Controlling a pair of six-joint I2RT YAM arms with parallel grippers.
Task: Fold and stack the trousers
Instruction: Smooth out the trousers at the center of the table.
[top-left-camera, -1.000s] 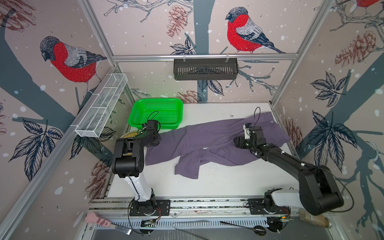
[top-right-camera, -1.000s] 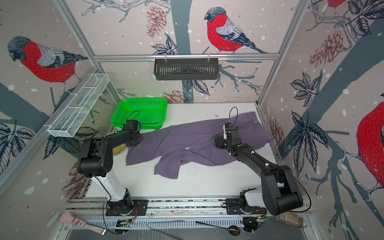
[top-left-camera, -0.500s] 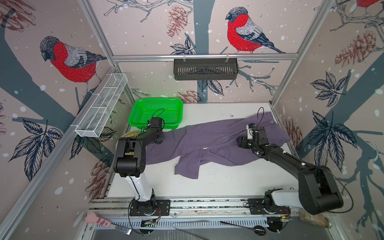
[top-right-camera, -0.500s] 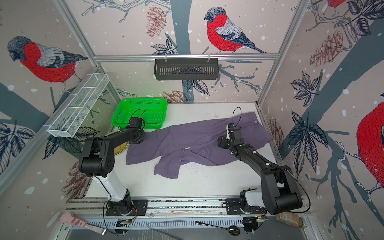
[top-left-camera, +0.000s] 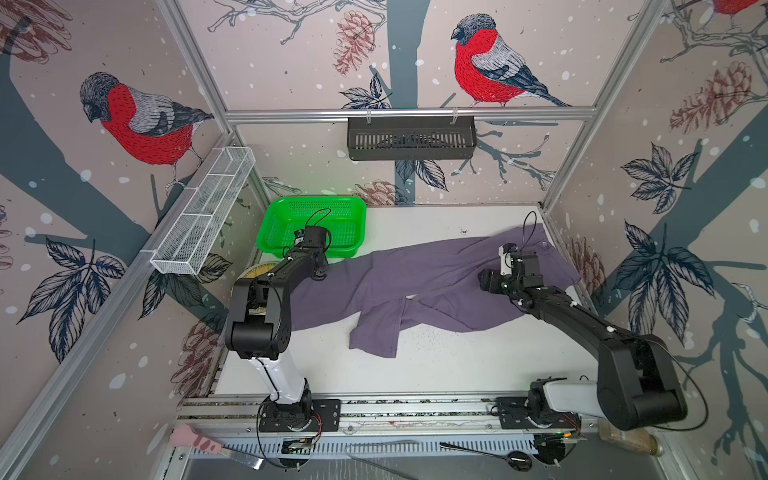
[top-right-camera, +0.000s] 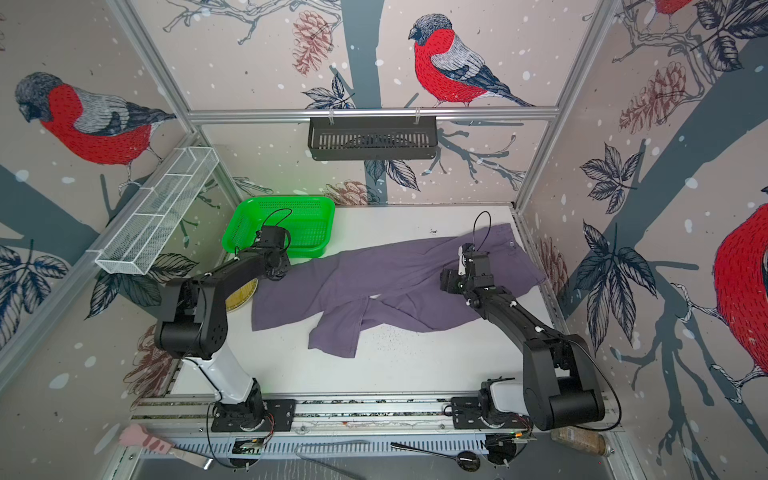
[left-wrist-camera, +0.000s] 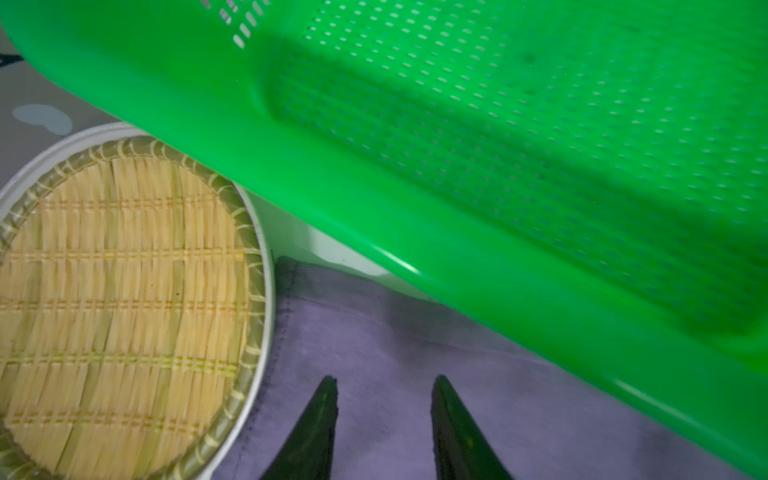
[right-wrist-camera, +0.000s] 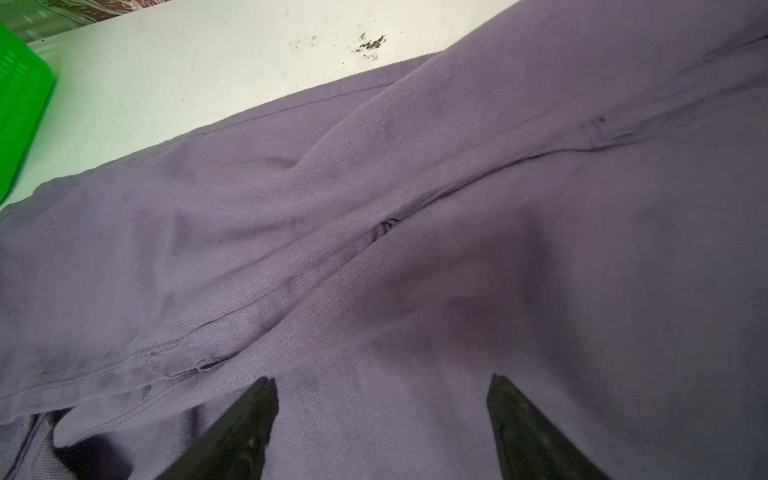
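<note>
Across the middle of the worktop (top-left-camera: 436, 365), found the trousers (top-left-camera: 415, 274) sprawled unfolded from the right edge to the green basket (top-left-camera: 282, 224). Near the left edge, saw the left gripper (left-wrist-camera: 385, 380) parted over a leg hem beside a woven tray (left-wrist-camera: 124, 311), pinching nothing; likewise the right gripper (right-wrist-camera: 382, 378), spread wide over the cloth toward the waistband.

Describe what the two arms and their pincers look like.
The left arm and right arm are both matte black with chunky rounded joints, and each rises from a white base link. A thin black cable loops over each wrist. The left pincer and right pincer have black fingers that taper to points.
</note>
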